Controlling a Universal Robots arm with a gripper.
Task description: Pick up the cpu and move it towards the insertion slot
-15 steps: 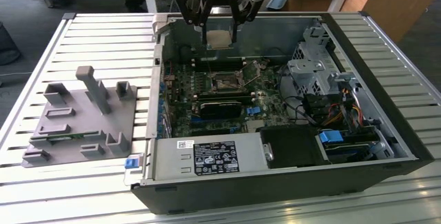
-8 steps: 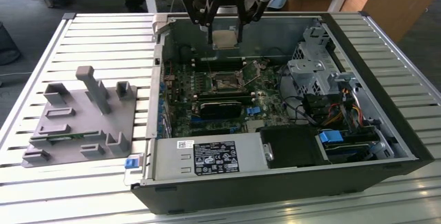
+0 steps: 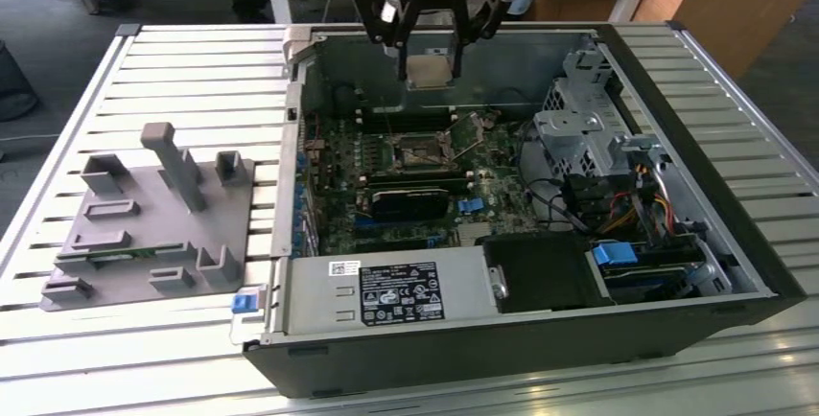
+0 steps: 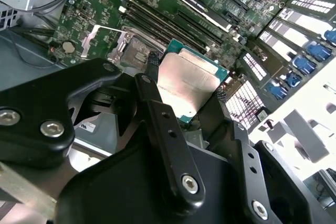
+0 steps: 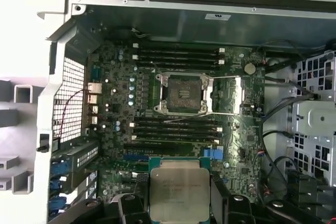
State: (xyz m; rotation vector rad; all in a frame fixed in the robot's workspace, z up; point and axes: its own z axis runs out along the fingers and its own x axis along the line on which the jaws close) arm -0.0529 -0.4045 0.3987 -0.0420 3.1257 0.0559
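Silvery metal tops the 1 cpu [image 3: 429, 71] [image 4: 188, 84] [image 5: 178, 192], pinched by its edges between the 2 black fingers [image 4: 152, 85] of the gripper [image 3: 429, 47] [image 4: 184, 90], hanging above the open computer case [image 3: 716, 234]. Below it lies 1 insertion slot [image 3: 419, 152] [image 5: 182, 94] [image 4: 137, 51], its frame open, with memory slots [image 5: 176, 56] along both sides. On the slatted counter [image 3: 192, 80], at the exterior view's left, stands 1 grey fixture [image 3: 141, 224].
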